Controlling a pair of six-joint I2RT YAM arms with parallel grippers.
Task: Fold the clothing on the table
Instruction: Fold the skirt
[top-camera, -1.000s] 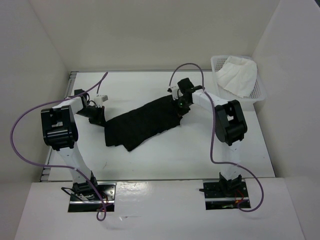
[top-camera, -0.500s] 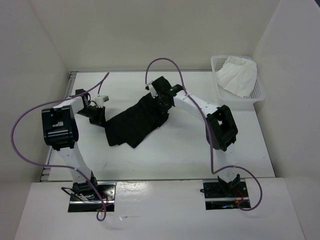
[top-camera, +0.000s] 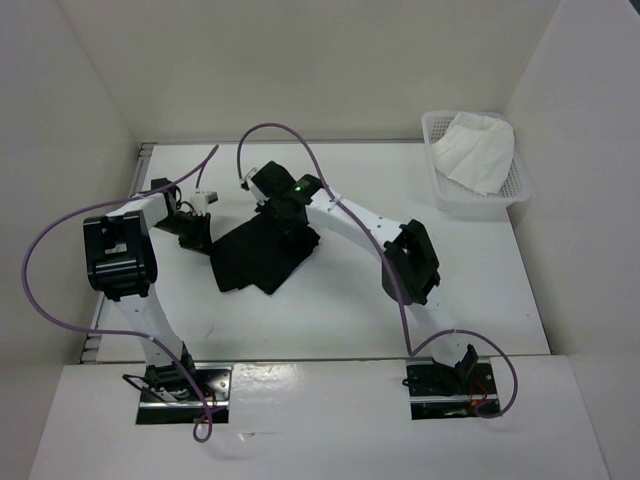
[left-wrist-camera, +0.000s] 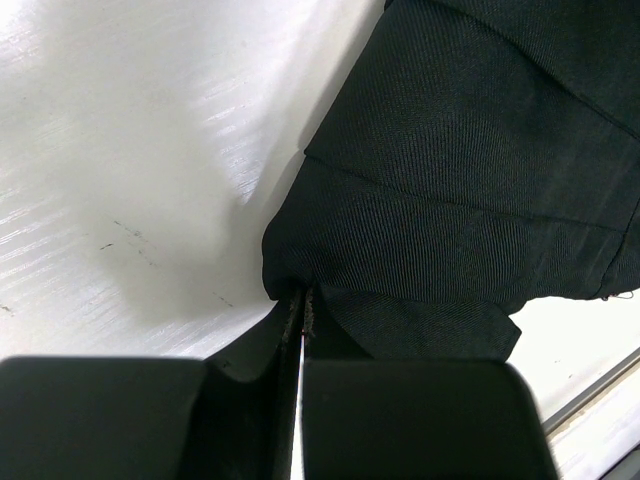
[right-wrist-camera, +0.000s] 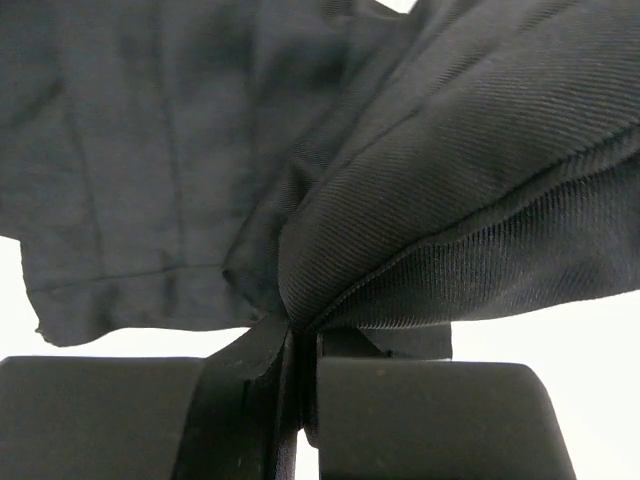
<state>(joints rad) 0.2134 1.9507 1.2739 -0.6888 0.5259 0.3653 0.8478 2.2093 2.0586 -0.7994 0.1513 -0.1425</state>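
Black pleated skirt (top-camera: 252, 260) sits bunched left of centre on the white table (top-camera: 440, 290), partly doubled over itself. Left gripper (left-wrist-camera: 300, 312) pinches the skirt's left corner tight, down at the tabletop. Right gripper (right-wrist-camera: 300, 335) is clamped on a thick gathered fold above the skirt's far edge.

No letters, numbers, labels or brand marks can be read anywhere, neither on the skirt (top-camera: 255, 258) nor on the table (top-camera: 350, 300) or the basket (top-camera: 478, 207) beside it.
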